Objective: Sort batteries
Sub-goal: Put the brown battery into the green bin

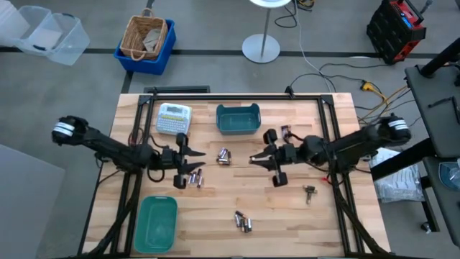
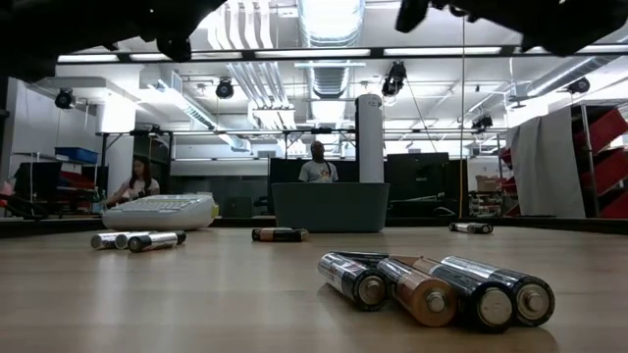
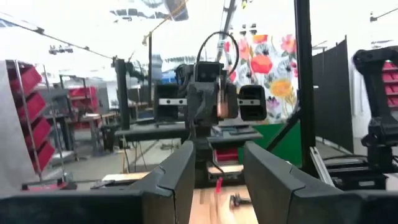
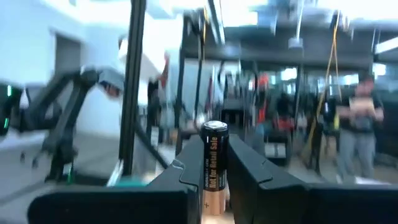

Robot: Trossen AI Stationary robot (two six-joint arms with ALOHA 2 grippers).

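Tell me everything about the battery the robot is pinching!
The black-and-copper cylindrical battery stands upright, pinched between the right gripper's two dark fingers. Its upper part is black with gold lettering running along its length, its lower part copper-coloured, and it has a silvery metal cap on top. The casing looks smooth and shiny. Only the fingers touch it. From above, the gripper sits over the middle of the wooden table.

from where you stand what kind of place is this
Most likely a robotics lab or workshop. A framed wooden worktable carries the two arms, exposed ducts and strip lights run overhead, and people sit at benches behind. Red parts bins line one side.
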